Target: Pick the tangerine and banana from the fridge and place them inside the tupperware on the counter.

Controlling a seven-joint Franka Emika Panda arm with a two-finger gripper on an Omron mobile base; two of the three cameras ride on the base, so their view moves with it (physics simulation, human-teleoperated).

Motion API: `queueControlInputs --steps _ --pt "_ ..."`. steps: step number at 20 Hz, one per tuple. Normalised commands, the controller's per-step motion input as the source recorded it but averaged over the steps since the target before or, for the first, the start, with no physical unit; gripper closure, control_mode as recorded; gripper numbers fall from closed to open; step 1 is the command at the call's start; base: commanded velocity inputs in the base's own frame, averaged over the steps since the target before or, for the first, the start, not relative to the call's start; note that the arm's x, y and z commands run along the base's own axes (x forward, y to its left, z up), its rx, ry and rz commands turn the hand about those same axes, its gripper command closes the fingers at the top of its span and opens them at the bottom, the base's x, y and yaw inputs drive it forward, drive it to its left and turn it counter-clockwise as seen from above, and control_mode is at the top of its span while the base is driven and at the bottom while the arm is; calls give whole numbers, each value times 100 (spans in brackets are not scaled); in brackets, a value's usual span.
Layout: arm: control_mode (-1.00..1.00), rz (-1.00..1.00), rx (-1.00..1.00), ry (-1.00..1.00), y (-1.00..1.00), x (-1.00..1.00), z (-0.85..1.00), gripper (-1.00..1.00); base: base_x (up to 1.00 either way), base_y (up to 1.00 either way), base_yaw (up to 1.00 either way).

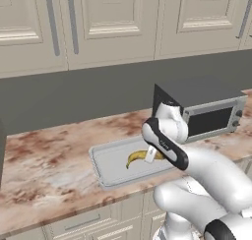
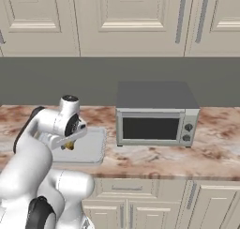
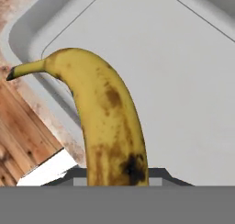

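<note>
Banana (image 3: 108, 122) skin matt, brown-speckled — tupperware (image 3: 151, 58) smooth plastic — counter (image 1: 44, 160) polished marbled stone

Banana (image 1: 136, 158) over the tupperware (image 1: 106, 172) on the counter (image 1: 49, 160) — gripper (image 1: 153, 154) clamped on its middle. Toaster oven (image 1: 202, 108) just right — cream cabinets (image 1: 113, 22) above.

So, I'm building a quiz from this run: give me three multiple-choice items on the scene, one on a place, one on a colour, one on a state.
1. The banana is over: A) the tupperware B) the microwave roof C) the floor.
2. The counter is: A) black B) pinkish-beige marbled C) green.
3. The gripper is: A) wide open, empty B) shut on the banana C) pressing the microwave door.

Answers: 1 A, the left base view shows it within the tray's rim. 2 B, veined stone in both base views. 3 B, in the hand view the banana rises from the gripper.
</note>
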Motion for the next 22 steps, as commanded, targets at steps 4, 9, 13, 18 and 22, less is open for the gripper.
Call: queueControlInputs --steps 4,9,13,18,22 --pt "-100 0 0 0 5 43 -38 100 0 0 0" --pt "-100 0 0 0 9 45 -34 100 0 0 0" --pt "-100 0 0 0 12 41 -35 100 0 0 0" --pt "-100 0 0 0 13 39 -36 100 0 0 0" --pt "-100 0 -1 0 15 33 -41 100 0 0 0"
